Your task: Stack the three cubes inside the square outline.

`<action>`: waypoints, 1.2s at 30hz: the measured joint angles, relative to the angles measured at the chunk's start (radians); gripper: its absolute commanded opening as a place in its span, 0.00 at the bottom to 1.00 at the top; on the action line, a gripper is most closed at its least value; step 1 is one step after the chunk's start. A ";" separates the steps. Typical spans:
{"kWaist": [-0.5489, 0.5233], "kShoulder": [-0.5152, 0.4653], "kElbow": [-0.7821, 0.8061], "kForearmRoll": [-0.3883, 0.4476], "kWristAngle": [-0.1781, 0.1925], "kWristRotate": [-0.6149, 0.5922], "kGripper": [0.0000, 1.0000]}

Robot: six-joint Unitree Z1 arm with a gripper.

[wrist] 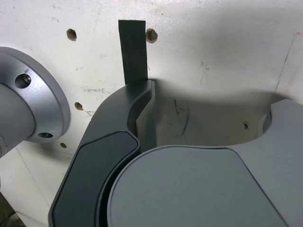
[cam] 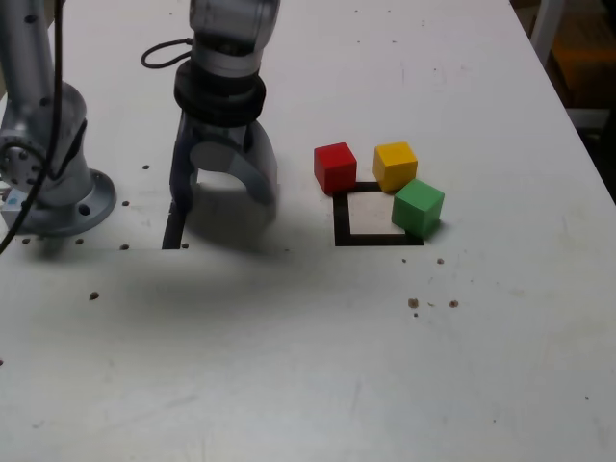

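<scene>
Nearest the exterior view's camera, on the near side of the square outline, lies only bare, spotted table. Over the outline's near corner at the exterior view's right sits the green cube, covering part of the tape. Beyond it, near the outline's far corner on that side, is the yellow cube; the red cube is by the far corner at the exterior view's left. To the exterior view's left of the outline, well apart from it, the gripper hangs with its fingers spread wide and nothing between them, close to the straight tape strip.

Green and yellow lie so close that a wide finger coming down on one could shove the other. Green is also turned at an angle, so a skewed grip might twist it and leave the stack leaning.

Whether green and yellow touch cannot be told; they overlap in the exterior view. The outline's corners under the cubes are hidden. No cube shows in the wrist view, where the gripper's own body blocks much of the table.
</scene>
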 measured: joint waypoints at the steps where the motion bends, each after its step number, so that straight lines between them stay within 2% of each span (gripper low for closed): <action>1: 0.000 -0.001 0.000 0.000 0.001 0.000 0.84; 7: 0.001 -0.009 -0.019 0.007 0.008 0.000 0.84; 22: 0.001 -0.009 -0.238 0.190 0.085 -0.030 0.84; 28: 0.021 0.063 -0.376 0.240 0.108 -0.033 0.84; 36: 0.037 0.146 -0.452 0.242 0.111 -0.031 0.84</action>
